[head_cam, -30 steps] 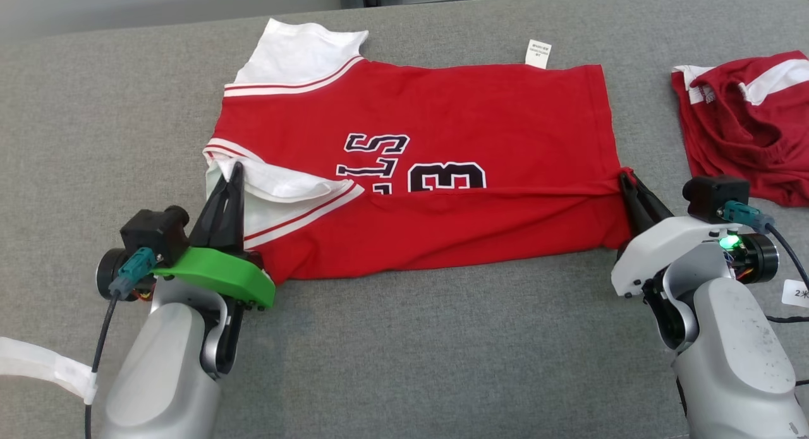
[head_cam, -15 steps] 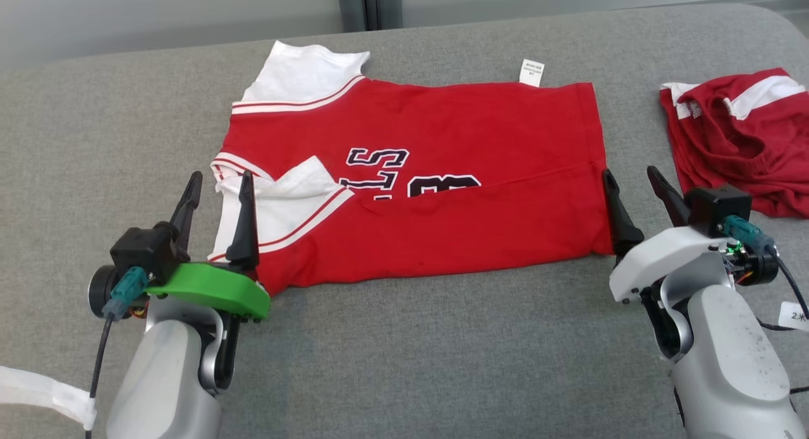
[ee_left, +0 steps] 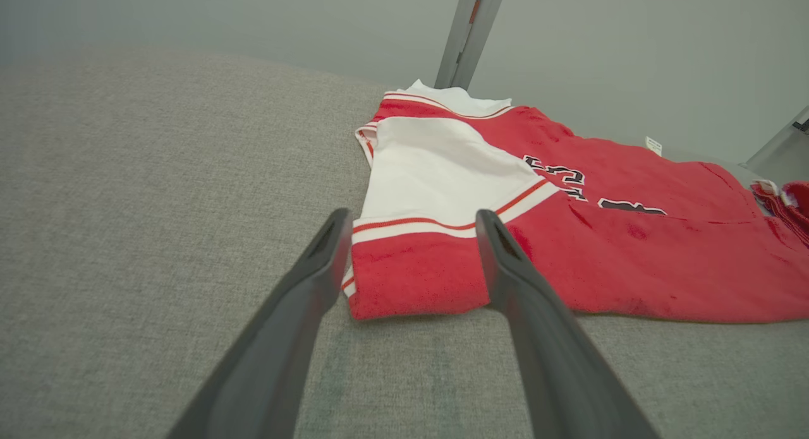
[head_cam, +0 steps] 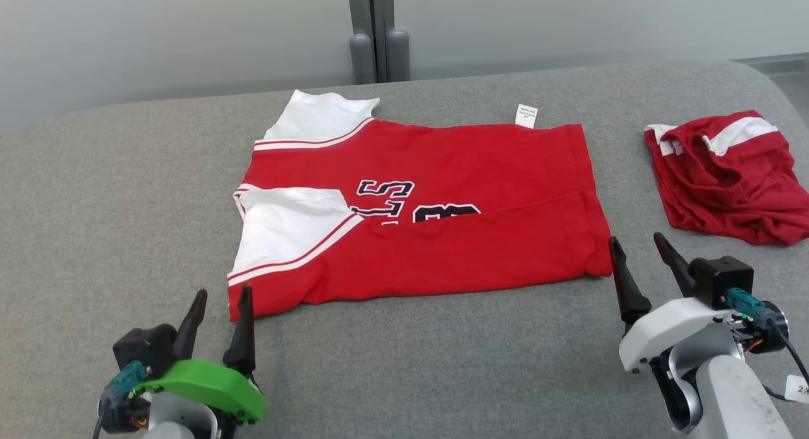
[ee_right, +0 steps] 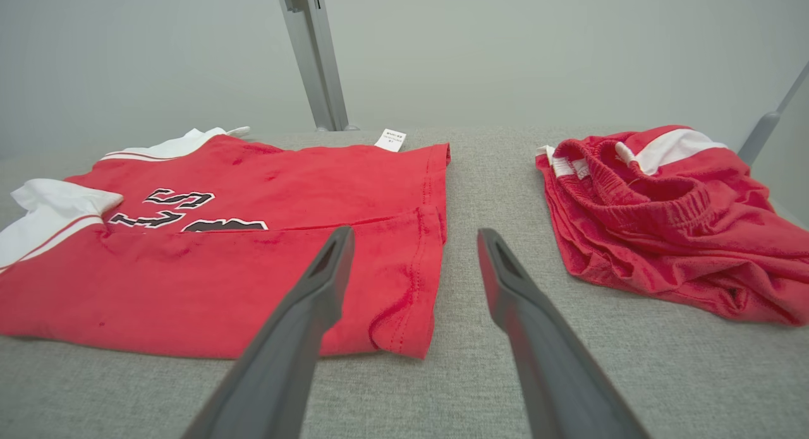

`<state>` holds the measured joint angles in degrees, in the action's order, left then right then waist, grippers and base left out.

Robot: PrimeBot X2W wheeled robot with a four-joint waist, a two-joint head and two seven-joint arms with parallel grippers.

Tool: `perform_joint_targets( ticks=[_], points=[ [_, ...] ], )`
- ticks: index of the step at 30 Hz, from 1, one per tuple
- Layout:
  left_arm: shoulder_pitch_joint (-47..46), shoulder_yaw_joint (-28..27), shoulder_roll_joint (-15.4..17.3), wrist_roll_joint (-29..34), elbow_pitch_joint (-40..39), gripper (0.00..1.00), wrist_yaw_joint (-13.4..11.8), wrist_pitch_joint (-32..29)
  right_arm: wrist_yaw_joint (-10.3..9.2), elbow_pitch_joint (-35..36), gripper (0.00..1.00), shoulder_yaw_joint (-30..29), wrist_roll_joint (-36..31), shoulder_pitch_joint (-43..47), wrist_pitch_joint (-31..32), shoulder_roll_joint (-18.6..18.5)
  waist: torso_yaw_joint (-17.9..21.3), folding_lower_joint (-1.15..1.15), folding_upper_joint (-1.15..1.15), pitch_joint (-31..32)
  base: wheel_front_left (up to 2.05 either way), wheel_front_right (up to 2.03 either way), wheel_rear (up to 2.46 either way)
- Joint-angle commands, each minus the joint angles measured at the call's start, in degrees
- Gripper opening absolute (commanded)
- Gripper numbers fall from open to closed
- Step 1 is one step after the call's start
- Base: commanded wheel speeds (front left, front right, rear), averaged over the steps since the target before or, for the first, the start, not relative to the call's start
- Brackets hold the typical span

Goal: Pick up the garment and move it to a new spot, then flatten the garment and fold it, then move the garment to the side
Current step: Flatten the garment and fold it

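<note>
garment point(head_cam: 442, 237): red jersey, near half folded over, flat mid-surface point(head_cam: 411, 376), toward far edge | left pincer point(head_cam: 223, 292): spread wide, empty, off near-left corner | right pincer point(head_cam: 635, 238): spread wide, empty, beside near-right corner | risk: uneven regrasp could drag loose top layer, skewing fold; shorts point(head_cam: 727, 174) crowd right edge

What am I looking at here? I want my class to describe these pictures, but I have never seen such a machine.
It is a two-armed robot. The overview picture comes from a camera on its head, looking down; the other two come from wrist cameras, looking along each arm's dark fingers. On the grey padded surface lies a red jersey, its near edge folded over, with crumpled red shorts to its right. The left gripper and right gripper stand open by the jersey's near corners, holding nothing.
</note>
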<state>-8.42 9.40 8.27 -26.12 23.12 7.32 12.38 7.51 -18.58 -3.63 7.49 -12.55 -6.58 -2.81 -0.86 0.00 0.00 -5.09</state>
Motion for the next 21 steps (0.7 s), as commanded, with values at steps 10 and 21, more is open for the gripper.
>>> perform_joint_targets(
  ticks=[10,21],
  points=[
    [-0.1,-1.3,-1.2,-8.5,2.0,1.00,0.2,-10.8,-0.05,3.3,1.00,0.7,-0.9,1.9,2.2,-0.2,0.4,0.00,0.00,-2.3,0.00,0.00,0.00],
    [-5.1,-4.3,-2.2,-15.3,7.9,1.00,-0.3,-14.7,-0.05,5.3,1.00,1.0,-2.0,-0.1,3.7,-0.2,2.1,0.00,0.00,-6.1,0.00,0.00,0.00]
  ],
)
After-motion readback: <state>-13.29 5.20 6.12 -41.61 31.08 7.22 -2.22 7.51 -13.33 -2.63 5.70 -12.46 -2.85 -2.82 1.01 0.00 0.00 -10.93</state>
